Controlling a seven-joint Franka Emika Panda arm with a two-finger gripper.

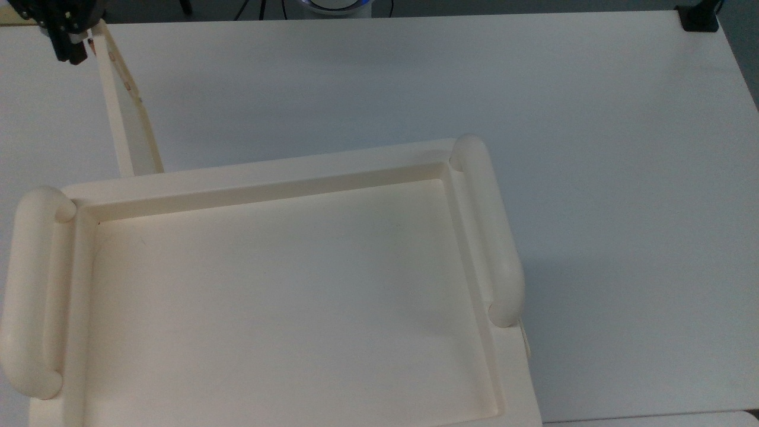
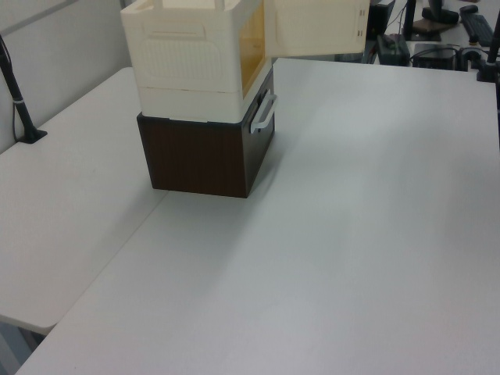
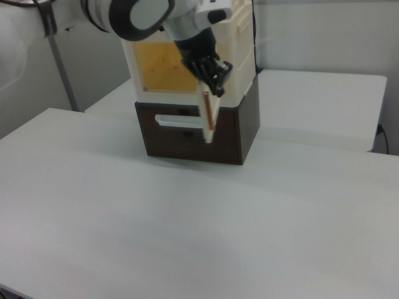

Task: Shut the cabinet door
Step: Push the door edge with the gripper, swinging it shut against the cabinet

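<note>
Cream cabinet door (image 1: 123, 95) stands swung out from the one cabinet (image 1: 284, 178), one gripper (image 1: 71, 41) at its free edge, whether parted or pinched I can't tell; best to press steadily on that outer edge along the hinge arc toward the amber opening (image 3: 163, 70).
</note>
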